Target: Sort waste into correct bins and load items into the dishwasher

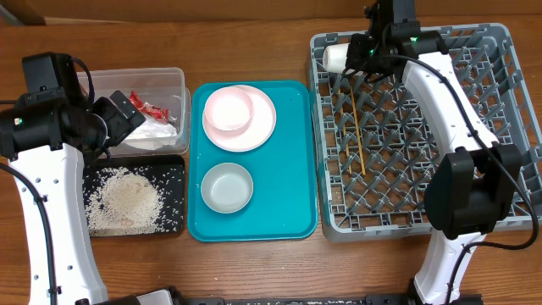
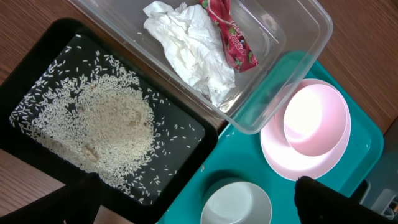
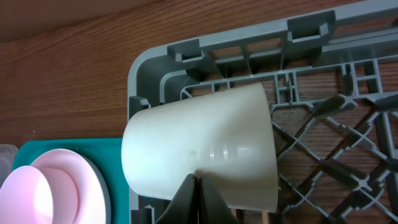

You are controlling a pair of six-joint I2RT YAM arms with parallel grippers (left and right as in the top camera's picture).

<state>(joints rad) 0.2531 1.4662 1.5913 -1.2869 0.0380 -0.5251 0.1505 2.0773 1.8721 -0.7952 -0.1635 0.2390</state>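
Wooden table [image 1: 254,42] carries everything you see from overhead. Your left gripper [image 1: 125,114] hangs over the near left corner of the clear tub [image 1: 169,80], fingers spread wide and holding nothing. The crumpled napkin [image 1: 157,131] and the red wrapper [image 1: 148,106] lie inside that tub. Just on the near side of the tub, the black tray [image 1: 174,169] holds the rice scraps [image 1: 123,203], heaped toward its left half. On the teal tray [image 1: 292,169], the pink plate [image 1: 258,131] sits at the far end with a pale bowl [image 1: 229,108] on it. The grey-green bowl [image 1: 227,186] stands at the near end. The dish rack [image 1: 517,85] fills the table's right side. The chopsticks [image 1: 359,135] lie among its pegs in the left half, and the white cup [image 1: 336,57] lies on its side in the far left corner. Your right gripper [image 1: 370,52] is just beside the cup.

From the left wrist, you see the two dark fingertips [image 2: 323,199] far apart at the bottom edge, above the grey-green bowl and the black tray's corner.

From the right wrist, the fingers [image 3: 186,199] are pressed together in front of the cup's side. You cannot tell whether they touch it.
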